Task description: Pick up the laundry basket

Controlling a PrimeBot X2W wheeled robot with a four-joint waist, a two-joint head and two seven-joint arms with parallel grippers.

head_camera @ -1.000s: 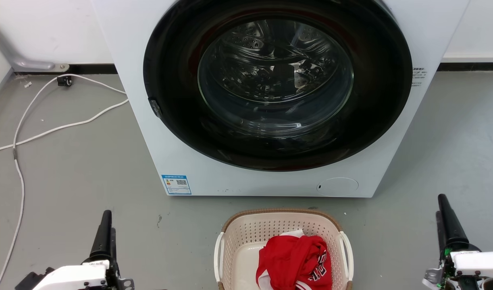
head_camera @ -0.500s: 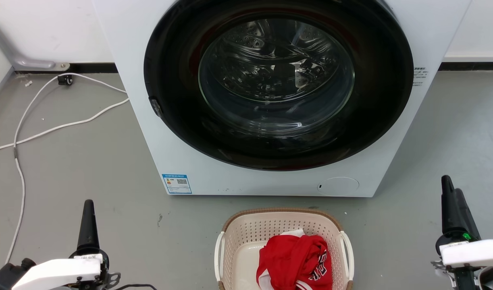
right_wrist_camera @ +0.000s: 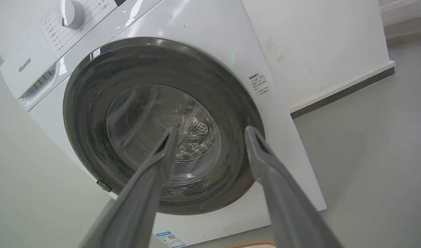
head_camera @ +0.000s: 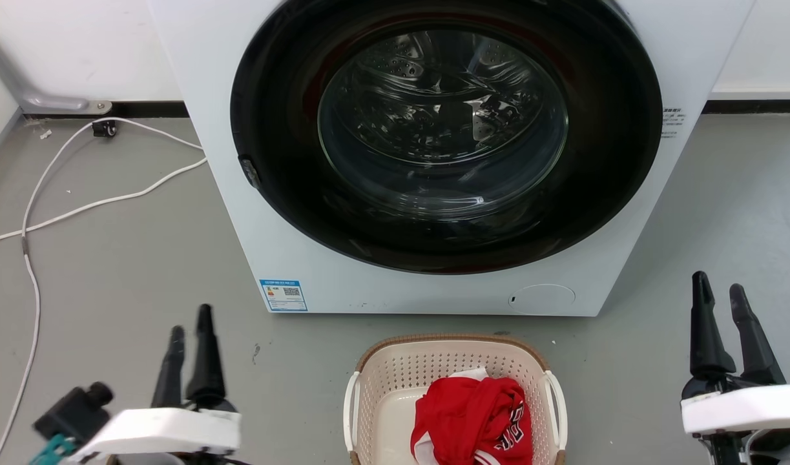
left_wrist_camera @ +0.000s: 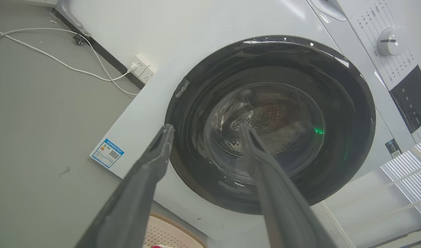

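Note:
The laundry basket [head_camera: 420, 368], cream perforated plastic with a brown rim and white side handles, stands on the floor at the bottom centre of the head view, just in front of the washer. A red garment [head_camera: 472, 420] lies inside it. My left gripper [head_camera: 190, 321] is open, empty, about a basket's width to the left of it. My right gripper [head_camera: 717, 284] is open and empty too, off to the basket's right. In the left wrist view the left gripper [left_wrist_camera: 206, 128] points at the washer door, and a slice of the basket [left_wrist_camera: 169, 234] shows at the bottom edge. The right gripper [right_wrist_camera: 213, 130] also faces the door.
The white front-loading washer [head_camera: 304, 258] with its shut dark glass door [head_camera: 443, 129] stands directly behind the basket. A white cable [head_camera: 30, 278] runs over the grey floor at the left. A wall with a dark skirting [head_camera: 756, 106] is behind.
Both grippers have turned, so two spread fingers show on each where one dark shape showed before. The left gripper has shifted right toward the basket. The basket has not moved.

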